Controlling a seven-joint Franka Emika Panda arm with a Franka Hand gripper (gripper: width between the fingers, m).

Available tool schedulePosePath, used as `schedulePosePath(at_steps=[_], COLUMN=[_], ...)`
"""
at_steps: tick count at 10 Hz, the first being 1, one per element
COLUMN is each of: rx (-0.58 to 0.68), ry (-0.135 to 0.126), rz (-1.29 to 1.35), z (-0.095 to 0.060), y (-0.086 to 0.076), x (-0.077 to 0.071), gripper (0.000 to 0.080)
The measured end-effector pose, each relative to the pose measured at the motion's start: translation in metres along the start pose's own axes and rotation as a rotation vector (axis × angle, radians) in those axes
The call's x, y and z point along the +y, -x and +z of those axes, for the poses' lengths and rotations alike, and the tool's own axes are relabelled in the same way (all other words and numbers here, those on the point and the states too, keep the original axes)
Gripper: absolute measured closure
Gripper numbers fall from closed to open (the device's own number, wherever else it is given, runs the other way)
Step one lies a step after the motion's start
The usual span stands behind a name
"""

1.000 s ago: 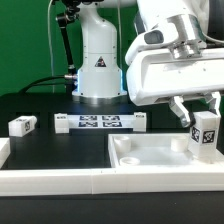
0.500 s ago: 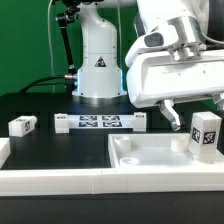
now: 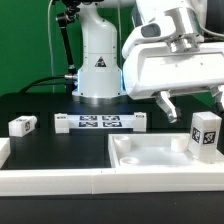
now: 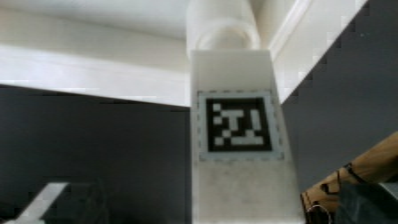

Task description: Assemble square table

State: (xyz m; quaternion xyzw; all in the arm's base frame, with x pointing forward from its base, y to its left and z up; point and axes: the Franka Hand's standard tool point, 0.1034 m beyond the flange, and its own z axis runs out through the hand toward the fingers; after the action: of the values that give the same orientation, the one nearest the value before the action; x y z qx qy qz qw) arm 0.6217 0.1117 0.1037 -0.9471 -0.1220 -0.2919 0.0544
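The white tabletop [image 3: 150, 157] lies rim-up at the exterior view's right, against the border wall. One white leg [image 3: 205, 134] with a black-and-white tag stands upright on its right end. My gripper [image 3: 195, 106] hangs just above that leg, open, its fingers apart on either side and touching nothing. In the wrist view the leg [image 4: 237, 150] rises between the two fingertips [image 4: 43, 202], with the tabletop's rim [image 4: 107, 70] beyond it. A second leg [image 3: 22, 125] lies on the black table at the exterior view's left.
The marker board [image 3: 100, 123] lies flat in front of the robot base [image 3: 98, 62]. The long white L-shaped border wall [image 3: 60, 181] runs along the front and up the left side. Cables trail at the back left.
The gripper has opened, let go of the upright leg and risen a little. The leg stays standing on the tabletop.
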Motion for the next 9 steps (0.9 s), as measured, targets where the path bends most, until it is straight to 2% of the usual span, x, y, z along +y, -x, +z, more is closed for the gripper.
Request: schedulePosePath(at_steps=[2,3,5,6,8,9], rx=[-0.015,-0.076,-0.205,-0.25,-0.41,-0.464], ry=[-0.009,-0.042,-0.095,-0.109,-0.173,-0.184], rz=[-0.001,0.009,0.042,0.045,0.043,0.048], z=[0.001,0.003,0.007,0.008,0.007,0.006], y=[0.001,0.005,0.005,0.002,0.007,0.006], x=[-0.002,-0.009,-0.014,-0.009,-0.006,-0.011], gripper=[0.0151,0.0151,0.0151,0.0151,0.0151,0.0151])
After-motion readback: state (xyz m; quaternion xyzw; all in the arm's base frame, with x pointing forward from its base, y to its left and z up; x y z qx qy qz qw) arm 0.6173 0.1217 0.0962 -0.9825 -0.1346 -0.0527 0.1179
